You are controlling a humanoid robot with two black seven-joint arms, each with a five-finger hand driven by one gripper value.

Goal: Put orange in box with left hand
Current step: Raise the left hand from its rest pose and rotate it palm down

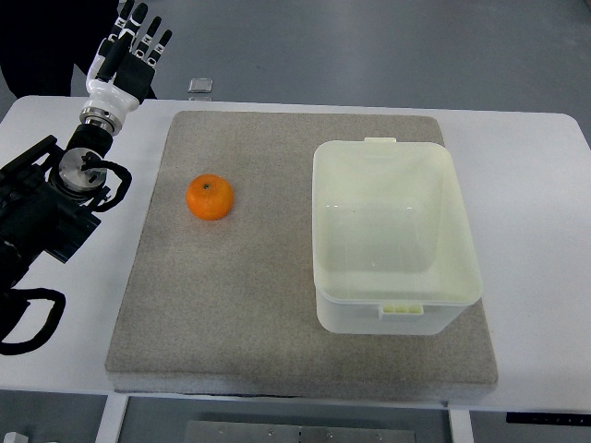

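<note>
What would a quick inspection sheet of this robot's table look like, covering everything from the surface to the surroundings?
Surface: white table with a grey mat on it.
Job's things: orange on the mat, left of the box; box open, nothing in it.
Clutter: small square object at the table's far edge.
Robot hands: left robot hand at the far left corner, fingers extended, holding nothing; right one not in view.
Cables: black cables looped on the left arm.
Surroundings: grey floor.
</note>
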